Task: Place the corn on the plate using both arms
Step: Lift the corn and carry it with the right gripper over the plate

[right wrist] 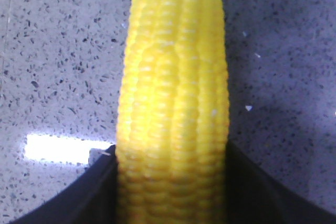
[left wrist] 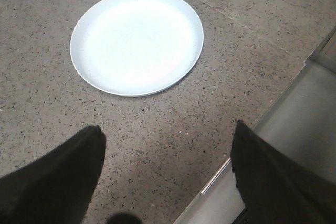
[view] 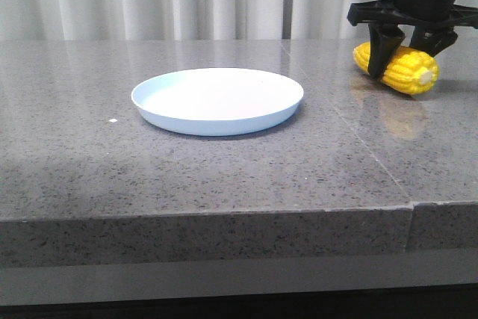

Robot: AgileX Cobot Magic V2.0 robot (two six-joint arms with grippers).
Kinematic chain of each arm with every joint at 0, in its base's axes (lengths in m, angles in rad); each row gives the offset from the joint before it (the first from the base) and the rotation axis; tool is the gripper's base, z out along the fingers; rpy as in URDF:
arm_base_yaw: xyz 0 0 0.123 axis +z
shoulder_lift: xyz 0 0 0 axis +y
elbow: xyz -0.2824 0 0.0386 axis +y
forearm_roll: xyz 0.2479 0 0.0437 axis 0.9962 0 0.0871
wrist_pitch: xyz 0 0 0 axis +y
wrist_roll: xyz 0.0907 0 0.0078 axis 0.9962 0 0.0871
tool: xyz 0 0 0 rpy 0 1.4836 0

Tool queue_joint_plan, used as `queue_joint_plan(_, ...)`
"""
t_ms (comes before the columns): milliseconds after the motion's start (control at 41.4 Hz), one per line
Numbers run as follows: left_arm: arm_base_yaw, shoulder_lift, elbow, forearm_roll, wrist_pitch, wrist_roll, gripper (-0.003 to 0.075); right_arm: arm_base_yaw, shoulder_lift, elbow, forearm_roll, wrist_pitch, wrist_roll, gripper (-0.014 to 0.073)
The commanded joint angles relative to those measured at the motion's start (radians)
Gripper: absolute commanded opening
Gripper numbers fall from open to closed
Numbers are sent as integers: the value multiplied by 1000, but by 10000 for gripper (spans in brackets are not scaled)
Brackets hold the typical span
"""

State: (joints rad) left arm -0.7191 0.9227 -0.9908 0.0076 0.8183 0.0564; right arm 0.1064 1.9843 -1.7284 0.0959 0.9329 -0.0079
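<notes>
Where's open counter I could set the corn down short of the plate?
Bare counter lies between the plate and the corn, and along the front edge. Crowded only at far right, where the right gripper straddles the corn.

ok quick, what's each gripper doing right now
left gripper: open, holding nothing, above the table near the plate
right gripper: closed on the corn

A grey speckled stone counter point(view: 224, 177) carries the pale plate point(view: 217, 100) near its middle; the corn point(view: 397, 69) lies well right of the plate.
</notes>
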Motion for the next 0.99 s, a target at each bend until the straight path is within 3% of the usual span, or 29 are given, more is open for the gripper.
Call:
queue_joint_plan(0,-8,-12,-27,0,-64,-11,494,4,-96,-35,1,-23,-4,227)
queue_joint_plan(169,-8,-12,-27,0,-64,-11,494,63,-184,-35,1,-15,-16,227)
queue_joint_plan(605,-8,-12,-27,0,-64,-11,494,355,-267,-24,2,16,-6,227)
queue_joint_plan(967,-8,-12,-27,0,-64,-11,494,465,-191,82,2,-200,311,227)
